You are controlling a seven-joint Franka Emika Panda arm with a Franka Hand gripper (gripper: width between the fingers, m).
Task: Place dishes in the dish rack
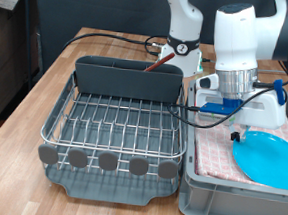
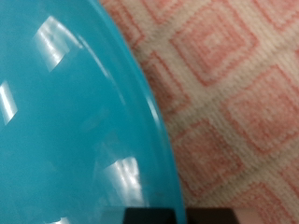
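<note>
A wooden table (image 1: 45,90) carries the silver wire dish rack (image 1: 117,126) on the exterior view's left, its grey caddy (image 1: 126,79) along the back and round grey feet in front; the wires hold no dish that can be seen. A dark reddish-brown spoon (image 1: 160,57) leans out of the caddy's back corner. Touching the rack on the exterior view's right sits a grey crate (image 1: 202,197) lined with red-and-white checked cloth (image 1: 216,153), and the light-blue plate (image 1: 270,160) lies inside on that cloth. The gripper (image 1: 235,123) hangs low over the crate, at the plate's edge; its fingers are closed on the rim. The wrist view is filled by the plate (image 2: 65,112) against the cloth (image 2: 234,84). Behind the table the room is dark.
</note>
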